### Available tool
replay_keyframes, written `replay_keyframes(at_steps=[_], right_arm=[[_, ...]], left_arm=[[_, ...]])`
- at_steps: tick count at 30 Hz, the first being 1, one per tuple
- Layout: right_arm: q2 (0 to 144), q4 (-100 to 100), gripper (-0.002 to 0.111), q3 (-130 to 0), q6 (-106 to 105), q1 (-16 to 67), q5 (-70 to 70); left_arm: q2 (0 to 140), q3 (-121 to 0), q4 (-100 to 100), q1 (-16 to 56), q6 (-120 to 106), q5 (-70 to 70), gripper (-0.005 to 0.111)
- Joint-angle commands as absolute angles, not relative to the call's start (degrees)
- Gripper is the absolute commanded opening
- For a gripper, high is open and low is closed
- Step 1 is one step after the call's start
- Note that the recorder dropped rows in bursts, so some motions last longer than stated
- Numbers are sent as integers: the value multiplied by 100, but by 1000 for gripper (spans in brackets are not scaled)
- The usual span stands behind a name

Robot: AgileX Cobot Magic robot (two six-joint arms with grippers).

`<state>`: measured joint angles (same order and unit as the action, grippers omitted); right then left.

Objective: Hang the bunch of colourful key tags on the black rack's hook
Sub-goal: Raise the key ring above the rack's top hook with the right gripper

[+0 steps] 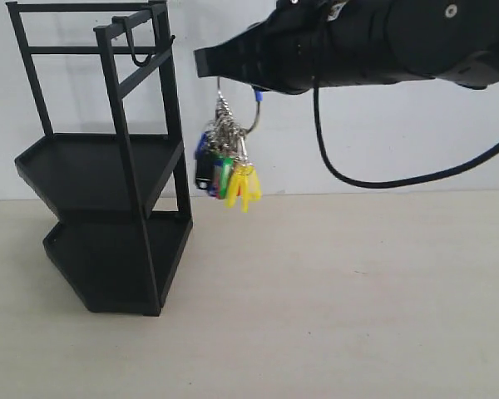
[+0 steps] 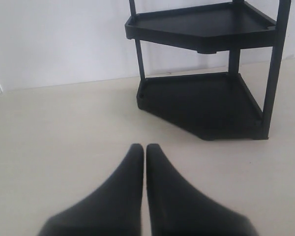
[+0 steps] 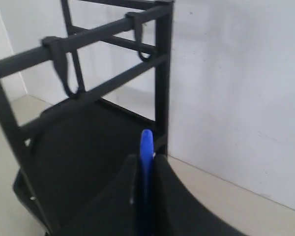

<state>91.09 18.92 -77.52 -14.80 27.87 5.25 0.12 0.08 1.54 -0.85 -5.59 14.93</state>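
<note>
Your right gripper is pinched shut on the bunch's blue sleeve, so the bunch dangles free, tags down, beside the rack. It sits roughly level with the hook but apart from it, likely set up to carry the loop over. Your left gripper rests closed and empty, low, facing the rack's base

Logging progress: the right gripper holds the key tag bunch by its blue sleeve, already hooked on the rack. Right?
Not hooked. The exterior view shows the key tag bunch dangling from the right gripper beside the rack; the hook is bare.
</note>
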Motion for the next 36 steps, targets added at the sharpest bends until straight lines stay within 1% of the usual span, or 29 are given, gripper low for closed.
replay_keyframes(at_steps=[1, 4, 8, 11, 13, 21, 28, 36], right_arm=[[9011, 1757, 0, -7813, -1388, 2413, 961], [9011, 1094, 0, -7865, -1059, 2285, 1539], [9065, -955, 0, -8117, 713, 2306, 2524], [9065, -2695, 0, -8143, 2045, 2416, 2595], [9065, -3465, 0, -8143, 2760, 2567, 2595], [9163, -3819, 0, -8248, 3301, 3272, 2011], [9907, -4794, 0, -9315, 3738, 3888, 3346], [10595, -5544, 0, -10378, 3883, 4457, 4051]], left_arm=[[0, 0, 134, -78, -555, 1461, 4], [0, 0, 134, -78, -555, 1461, 4], [0, 0, 134, -78, -555, 1461, 4], [0, 0, 134, -78, -555, 1461, 4], [0, 0, 134, -78, -555, 1461, 4], [0, 0, 134, -78, -555, 1461, 4], [0, 0, 134, -78, -555, 1461, 4], [0, 0, 134, -78, -555, 1461, 4]])
